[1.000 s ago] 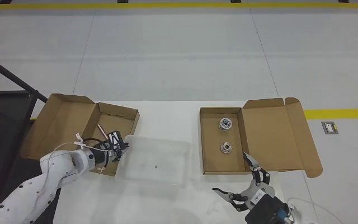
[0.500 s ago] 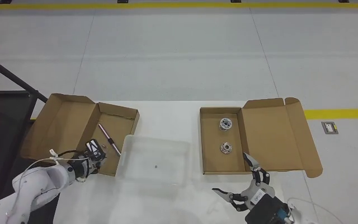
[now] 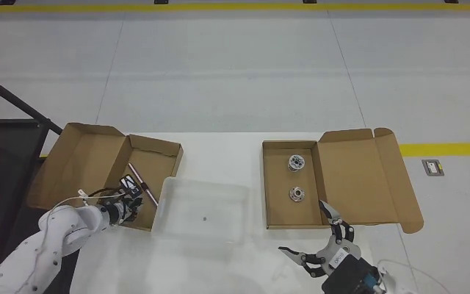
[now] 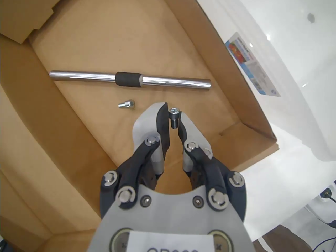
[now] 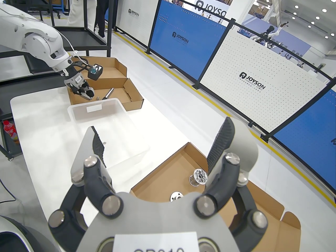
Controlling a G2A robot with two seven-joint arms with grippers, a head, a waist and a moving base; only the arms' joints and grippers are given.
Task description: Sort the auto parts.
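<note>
The left gripper [image 4: 173, 121] is clenched on a small bolt [image 4: 174, 117], nipped only at its very tips, well above the floor of the cardboard box [image 4: 86, 40], where a loose bolt [image 4: 126, 104] and a steel rod [image 4: 128, 79] lie. I'd keep that pinch firm, travel gently and release low. The right gripper [image 5: 162, 129] hangs released, well apart from the box.
</note>
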